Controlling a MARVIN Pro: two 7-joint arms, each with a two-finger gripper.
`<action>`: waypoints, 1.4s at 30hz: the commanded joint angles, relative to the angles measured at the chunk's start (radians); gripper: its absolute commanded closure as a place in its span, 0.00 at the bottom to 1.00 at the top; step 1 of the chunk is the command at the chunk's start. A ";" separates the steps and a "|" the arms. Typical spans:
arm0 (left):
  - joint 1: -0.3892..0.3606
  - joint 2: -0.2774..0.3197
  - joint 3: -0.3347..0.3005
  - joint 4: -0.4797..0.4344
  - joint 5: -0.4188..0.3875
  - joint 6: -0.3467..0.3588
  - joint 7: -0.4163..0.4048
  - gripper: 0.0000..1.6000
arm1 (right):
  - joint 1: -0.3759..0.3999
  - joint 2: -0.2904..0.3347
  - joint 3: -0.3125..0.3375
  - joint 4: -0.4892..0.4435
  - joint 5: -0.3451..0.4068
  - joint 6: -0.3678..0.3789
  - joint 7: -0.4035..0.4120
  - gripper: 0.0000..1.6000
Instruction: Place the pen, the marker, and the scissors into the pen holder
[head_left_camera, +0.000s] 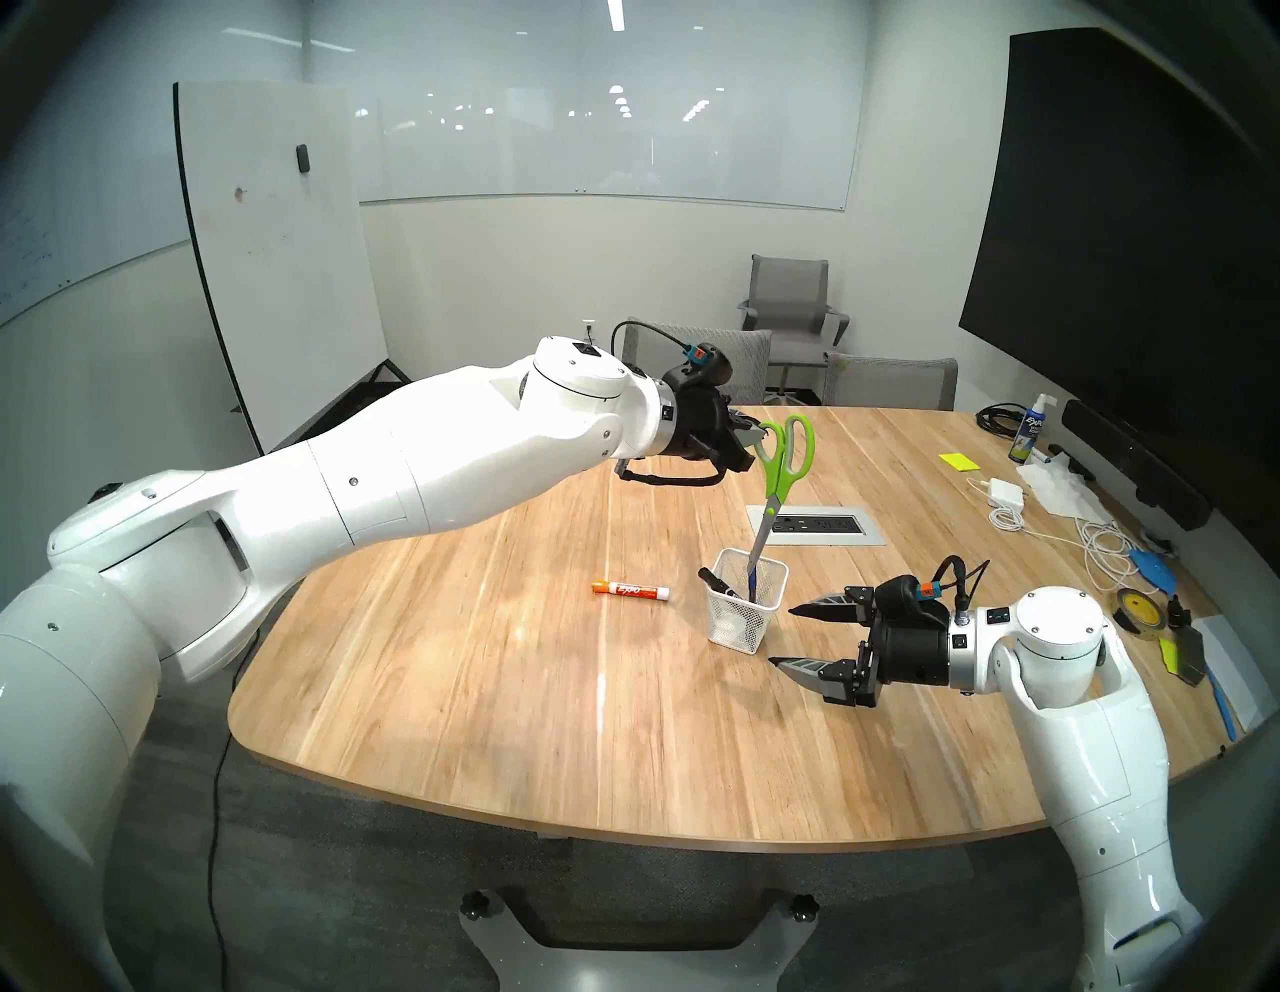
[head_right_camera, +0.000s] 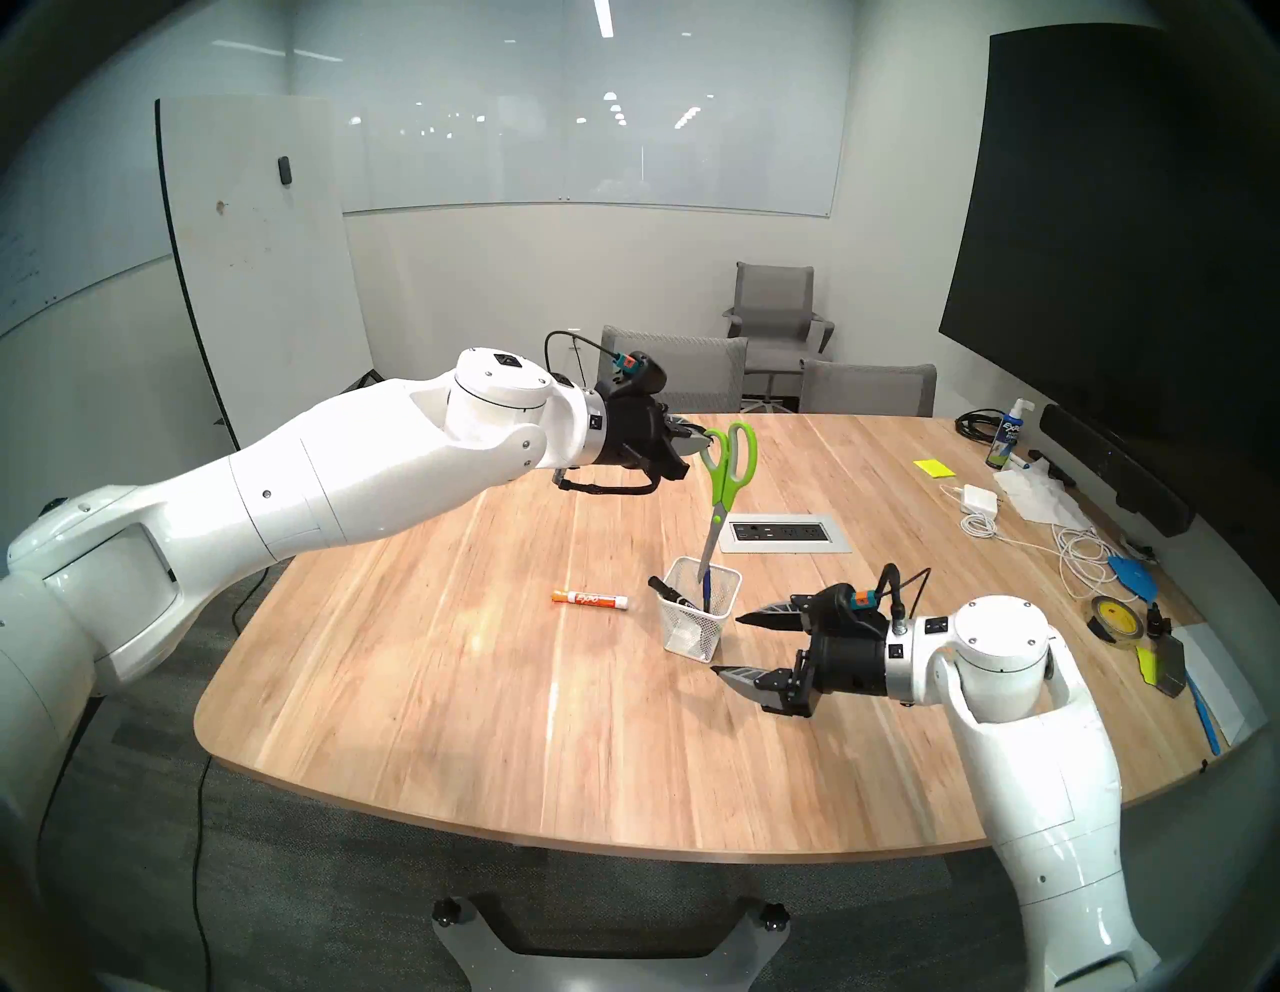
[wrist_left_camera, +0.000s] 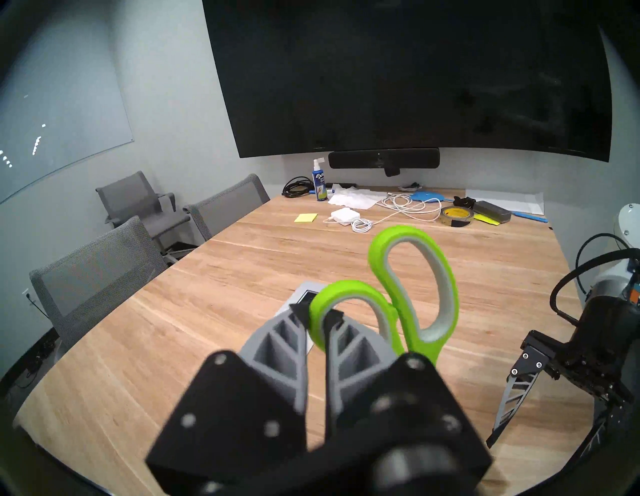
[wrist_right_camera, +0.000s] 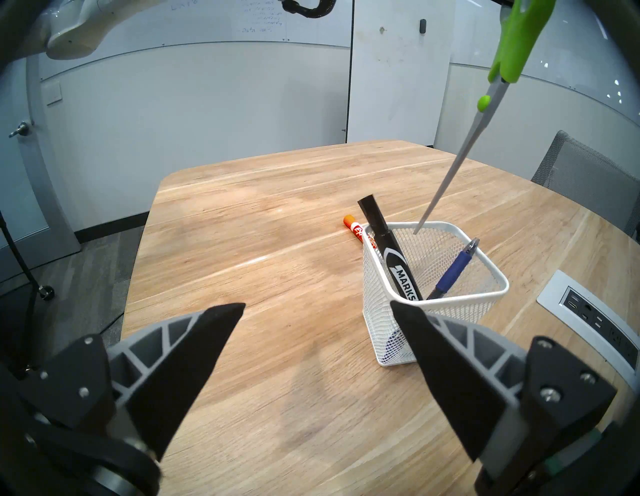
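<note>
My left gripper (head_left_camera: 758, 433) is shut on one lime-green loop handle of the scissors (head_left_camera: 779, 478), which hang blades down. The blade tips reach into the mouth of the white mesh pen holder (head_left_camera: 741, 623). In the left wrist view both fingertips pinch the smaller loop of the scissors (wrist_left_camera: 424, 351). A black marker (wrist_right_camera: 391, 256) and a blue pen (wrist_right_camera: 453, 270) lean inside the pen holder (wrist_right_camera: 377, 311). An orange marker (head_left_camera: 630, 591) lies flat on the table, left of the holder. My right gripper (head_left_camera: 783, 636) stands open just right of the holder, holding nothing.
A grey power outlet panel (head_left_camera: 817, 524) is set into the table behind the holder. The table's right side carries a spray bottle (head_left_camera: 1025, 433), a yellow note pad (head_left_camera: 959, 462), a charger with cables (head_left_camera: 1004, 493) and a tape roll (head_left_camera: 1139, 609). Grey chairs (head_left_camera: 699, 360) line the far edge.
</note>
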 joint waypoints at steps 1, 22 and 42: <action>0.000 -0.010 -0.017 0.022 0.013 -0.066 -0.012 1.00 | 0.009 -0.001 0.002 -0.015 0.003 0.002 0.000 0.00; 0.046 -0.046 -0.002 0.145 0.046 -0.172 -0.090 1.00 | 0.010 -0.001 0.003 -0.015 0.003 0.002 0.001 0.00; 0.080 -0.054 0.028 0.134 0.095 -0.187 -0.067 1.00 | 0.010 -0.002 0.003 -0.016 0.002 0.003 0.001 0.00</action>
